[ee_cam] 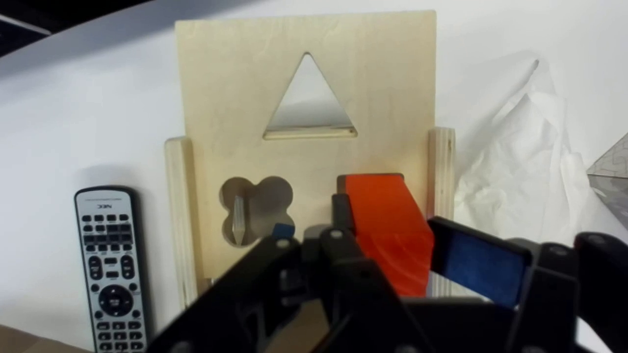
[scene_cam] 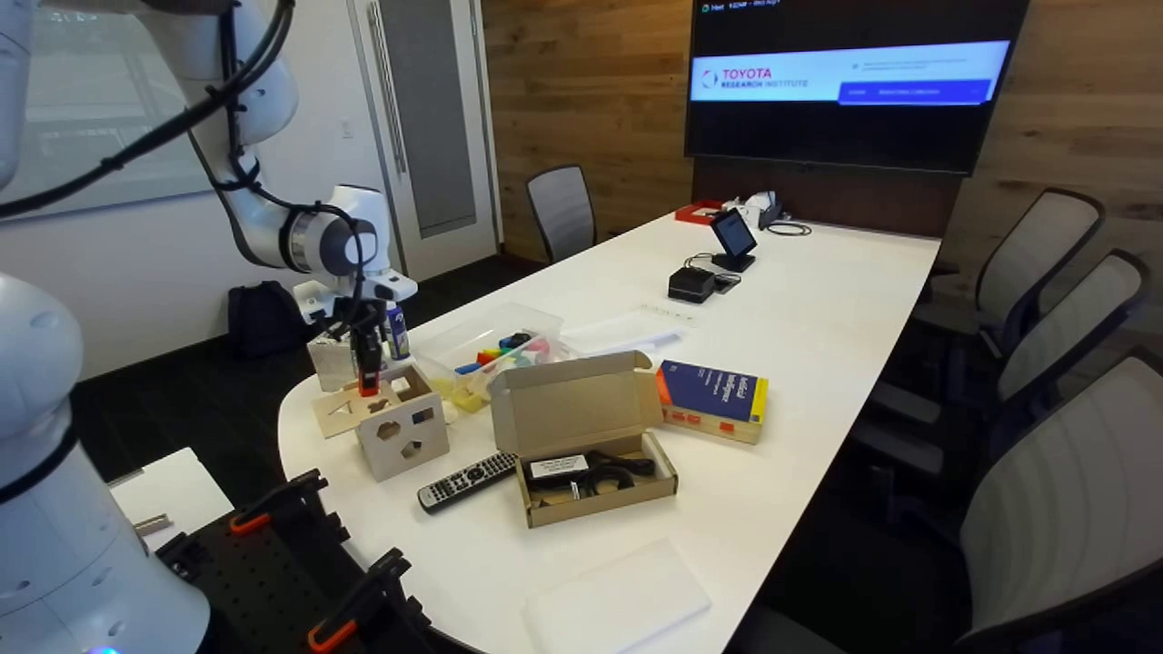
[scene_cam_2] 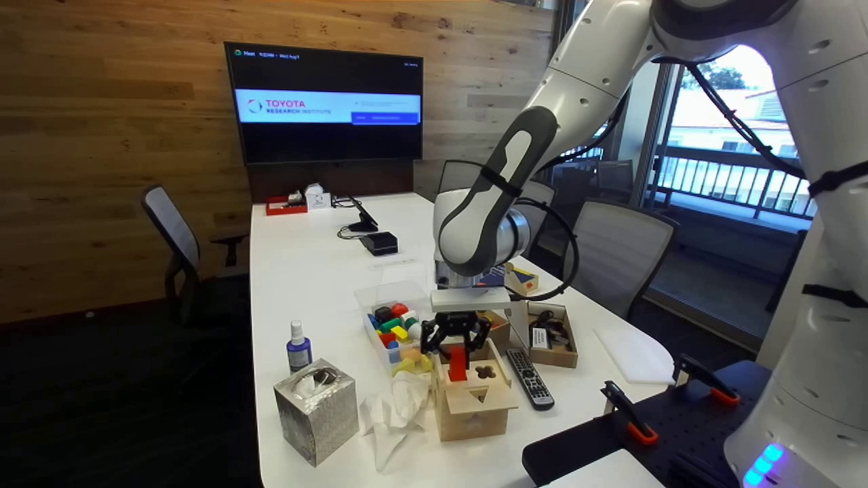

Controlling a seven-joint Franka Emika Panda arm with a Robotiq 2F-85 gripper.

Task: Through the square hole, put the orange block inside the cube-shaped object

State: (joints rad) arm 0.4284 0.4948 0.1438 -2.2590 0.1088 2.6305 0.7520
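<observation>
The orange block is upright between the fingers of my gripper; both also show in the other views as block and gripper. The gripper appears shut on its upper part; one blue finger pad is visible. The pale wooden cube is below. Its lid, with triangle, clover and square holes, is partly slid out. The block's lower end is at the square hole, whose dark edge shows on two sides. How deep it sits cannot be told.
A remote lies beside the cube. A crumpled tissue, tissue box and spray bottle stand on the other side. A clear bin of coloured pieces and an open cardboard box are behind.
</observation>
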